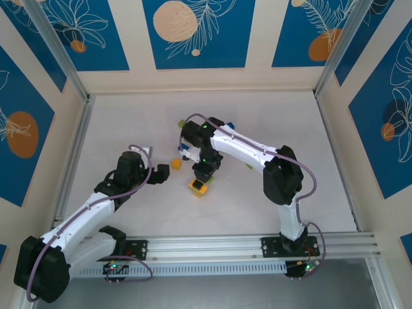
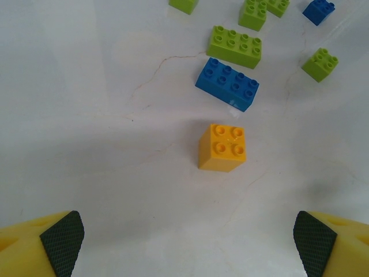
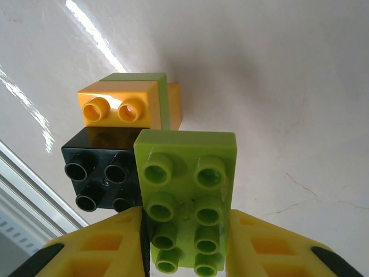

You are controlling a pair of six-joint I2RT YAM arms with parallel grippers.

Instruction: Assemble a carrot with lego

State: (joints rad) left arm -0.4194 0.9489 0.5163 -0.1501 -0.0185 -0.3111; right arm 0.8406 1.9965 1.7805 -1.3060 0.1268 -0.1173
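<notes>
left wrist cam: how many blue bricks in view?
2. The long blue brick lies just beyond the orange brick, near mid-frame. The small blue brick sits at the top edge, towards the right. More may lie outside the frame.

Left arm (image 1: 84, 219): base at the left of the table's (image 1: 290, 122) near edge, stretched diagonally toward centre. Left gripper (image 1: 159, 174) jaws spread wide, pads (image 2: 63, 242) well apart. Right arm (image 1: 257, 151): base at the right of the near edge, elbow high, forearm folded leftward, wrist pointing down. Right gripper (image 1: 203, 177) clamped on a lime green brick (image 3: 187, 190).
</notes>
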